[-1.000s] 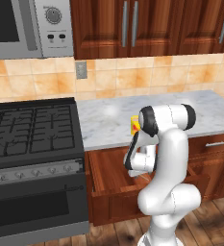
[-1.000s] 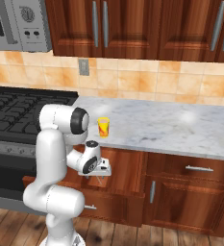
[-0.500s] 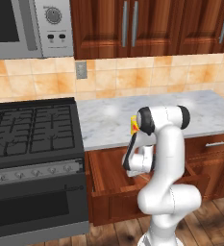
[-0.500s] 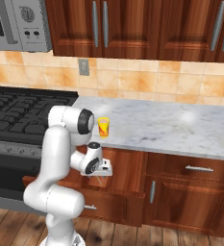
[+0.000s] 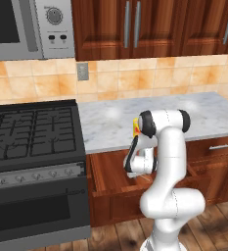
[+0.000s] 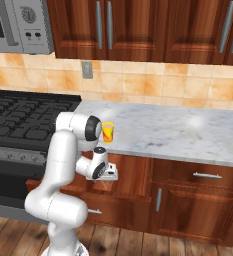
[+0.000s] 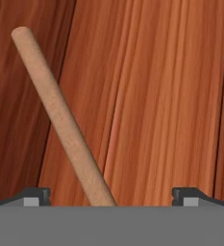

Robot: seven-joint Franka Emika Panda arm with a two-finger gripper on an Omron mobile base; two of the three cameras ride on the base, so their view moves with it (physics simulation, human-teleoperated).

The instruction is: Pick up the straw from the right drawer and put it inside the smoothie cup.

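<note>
The right drawer (image 5: 108,169) (image 6: 134,174) stands pulled out under the marble counter. My gripper (image 5: 136,172) (image 6: 106,176) reaches down into it. In the hand view the straw (image 7: 60,113), a tan stick, lies slanted on the drawer's wooden floor. Its lower end runs down between my two fingertips (image 7: 36,195), which stand wide apart, so the gripper (image 7: 111,198) is open around it without touching. The smoothie cup (image 6: 107,132), yellow with a red mark, stands upright near the counter's front edge. In the left base view my arm's upper joint half hides the cup (image 5: 135,126).
A black stove (image 5: 30,132) and its oven stand left of the drawer. A shut drawer with a silver handle (image 6: 206,175) lies to the right. The marble counter (image 6: 188,132) stretches right of the cup, with wall cabinets (image 6: 138,25) and a microwave (image 5: 22,24) above.
The arm's upper joint has swung a little to the left in the left base view and a little to the right in the right base view. The hand stays low in the drawer with its jaws still open.
</note>
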